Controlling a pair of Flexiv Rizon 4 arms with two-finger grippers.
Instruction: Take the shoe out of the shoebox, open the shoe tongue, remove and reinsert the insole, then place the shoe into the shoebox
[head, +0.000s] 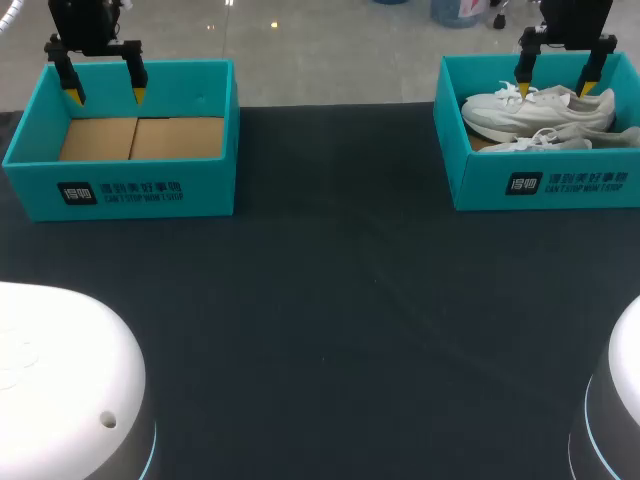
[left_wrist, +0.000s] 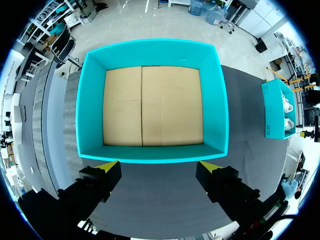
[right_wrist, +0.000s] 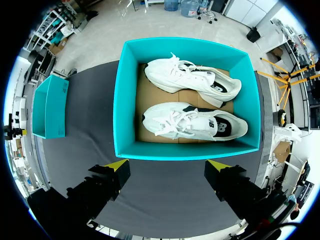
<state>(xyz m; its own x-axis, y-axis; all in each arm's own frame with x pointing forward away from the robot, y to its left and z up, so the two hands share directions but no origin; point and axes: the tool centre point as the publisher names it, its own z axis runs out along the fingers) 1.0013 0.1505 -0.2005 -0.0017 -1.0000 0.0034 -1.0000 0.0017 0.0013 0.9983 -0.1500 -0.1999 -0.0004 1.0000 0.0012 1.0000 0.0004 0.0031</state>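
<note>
1. Looking down from the head view, the shoebox sits on the dark table with two white shoes lying in it. The far shoe lies toward the shoebox's back wall and the near shoe toward its front wall. The right gripper hangs above the back part of the shoebox, over the far shoe, its yellow-tipped fingers spread and released. A second box of the same teal stands well apart from the shoebox, across the table. The left gripper hangs over the second box's back edge, its fingers also spread.

2. From the left wrist view, the left gripper is released, fingers wide apart, and the second box lies just ahead of it, showing its cardboard floor. The shoebox shows well off to one side.

3. From the right wrist view, the right gripper is released, its fingers spread, with the shoebox just ahead of the tips. Inside the shoebox, the near shoe and the far shoe lie side by side on their soles, laces up. The second box stands well apart from the shoebox.
</note>
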